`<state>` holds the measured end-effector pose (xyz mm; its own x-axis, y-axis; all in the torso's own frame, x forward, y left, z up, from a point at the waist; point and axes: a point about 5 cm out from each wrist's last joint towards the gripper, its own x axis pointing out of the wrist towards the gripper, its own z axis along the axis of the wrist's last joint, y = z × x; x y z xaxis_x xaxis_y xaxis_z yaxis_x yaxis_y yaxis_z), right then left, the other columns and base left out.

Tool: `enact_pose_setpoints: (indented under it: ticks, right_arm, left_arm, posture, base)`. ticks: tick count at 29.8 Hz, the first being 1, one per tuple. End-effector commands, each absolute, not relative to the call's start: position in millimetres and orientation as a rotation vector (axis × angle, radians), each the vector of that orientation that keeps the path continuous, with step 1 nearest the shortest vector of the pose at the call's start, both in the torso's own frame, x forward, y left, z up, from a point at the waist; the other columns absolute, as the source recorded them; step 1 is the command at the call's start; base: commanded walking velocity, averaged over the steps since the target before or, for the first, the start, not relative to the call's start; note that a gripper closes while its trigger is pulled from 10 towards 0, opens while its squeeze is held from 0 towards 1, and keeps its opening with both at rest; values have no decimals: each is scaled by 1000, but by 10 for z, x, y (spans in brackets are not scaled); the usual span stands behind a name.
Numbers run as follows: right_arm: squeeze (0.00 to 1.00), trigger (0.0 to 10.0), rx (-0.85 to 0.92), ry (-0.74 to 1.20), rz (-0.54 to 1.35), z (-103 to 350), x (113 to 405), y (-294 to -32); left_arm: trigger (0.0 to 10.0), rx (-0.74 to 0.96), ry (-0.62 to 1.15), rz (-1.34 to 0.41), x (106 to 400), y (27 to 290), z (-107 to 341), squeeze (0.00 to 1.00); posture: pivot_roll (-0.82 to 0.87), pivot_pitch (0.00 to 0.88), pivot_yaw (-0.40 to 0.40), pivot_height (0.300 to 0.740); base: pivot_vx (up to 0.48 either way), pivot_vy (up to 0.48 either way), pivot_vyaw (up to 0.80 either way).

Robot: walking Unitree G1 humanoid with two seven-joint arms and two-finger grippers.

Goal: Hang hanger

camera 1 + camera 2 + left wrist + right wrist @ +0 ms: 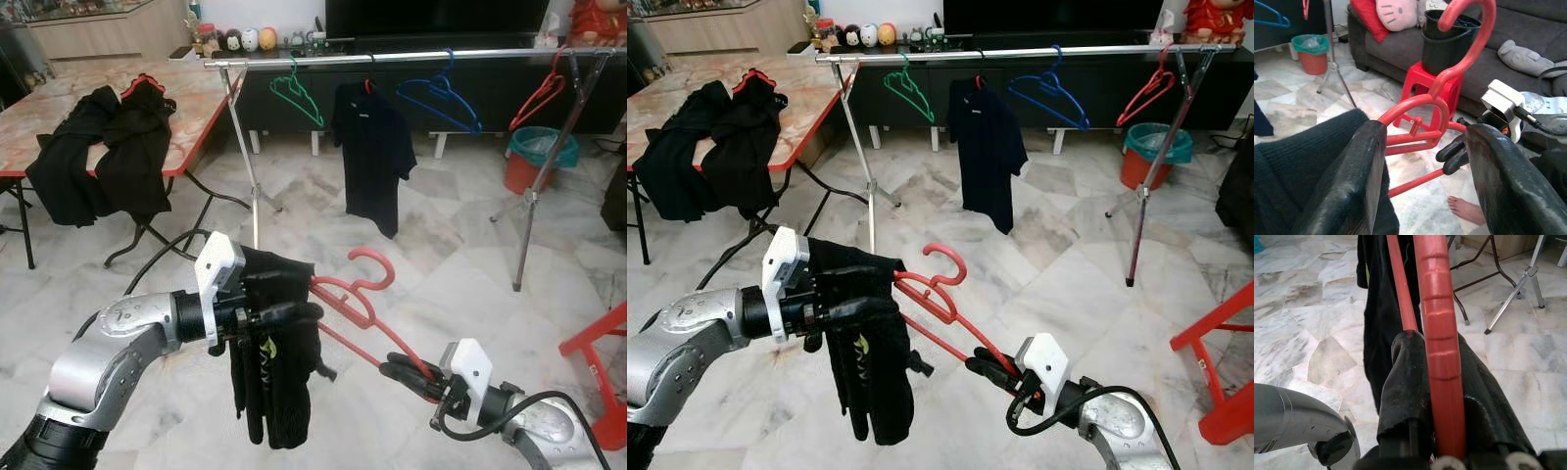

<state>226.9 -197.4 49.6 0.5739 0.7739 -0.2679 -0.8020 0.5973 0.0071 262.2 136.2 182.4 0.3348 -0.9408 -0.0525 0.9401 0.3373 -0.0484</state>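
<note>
Both tools meet at one red hanger (358, 294), held low over the marble floor (441, 255), well short of the clothes rail (411, 59). Right tool (404, 373) has its two black fingers pressed together on the hanger's lower arm; the right wrist view shows the red bar clamped between the pads (1405, 382). Left tool (279, 313) sits at the hanger's other end, wrapped in a black garment (279, 382) that hangs down from it. In the left wrist view its fingers (1352, 181) stand spread, with dark cloth against one of them and the hanger's neck and hook in the gap beyond.

On the rail hang a green hanger (296, 93), a black shirt (374, 157), a blue hanger (441, 98) and another red hanger (539, 93). To the rail's left stands a desk (69, 108) with dark clothes (108, 152) heaped over its edge. A red bin (539, 157) stands behind the rail's right end.
</note>
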Motion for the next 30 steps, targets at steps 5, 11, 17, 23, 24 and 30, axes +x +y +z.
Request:
enact_pose_setpoints:
  ticks: [5,11,17,23,24,30]
  right_arm:
    - [0,10000,-127,170,925,610,2337,-1909]
    - [0,10000,-126,167,925,613,2343,-1895]
    - [0,10000,-127,169,921,596,2347,-1883]
    - [0,10000,-129,166,876,592,2386,-1908]
    - [0,10000,-127,163,875,595,2390,-1905]
    - [0,10000,-117,153,857,606,2417,-1885]
  left_arm:
    - [10000,-17,46,-1207,2653,1378,1878,0]
    - [10000,-30,30,-1196,2665,1388,1925,0]
    - [10000,-36,24,-1208,2656,1361,1937,0]
    - [10000,-45,23,-1211,2663,1358,1951,0]
    - [10000,-45,24,-1212,2663,1357,1951,0]
    - [10000,-52,17,-1216,2663,1347,1959,0]
  posture:
    - [-26,25,94,740]
    - [-20,29,96,740]
    - [-22,29,96,740]
    - [-22,29,96,740]
    - [-22,29,96,740]
    - [-20,28,95,740]
  base:
    - [0,259,0]
    - [0,269,0]
    - [0,269,0]
    - [0,262,0]
    - [0,259,0]
    - [0,139,0]
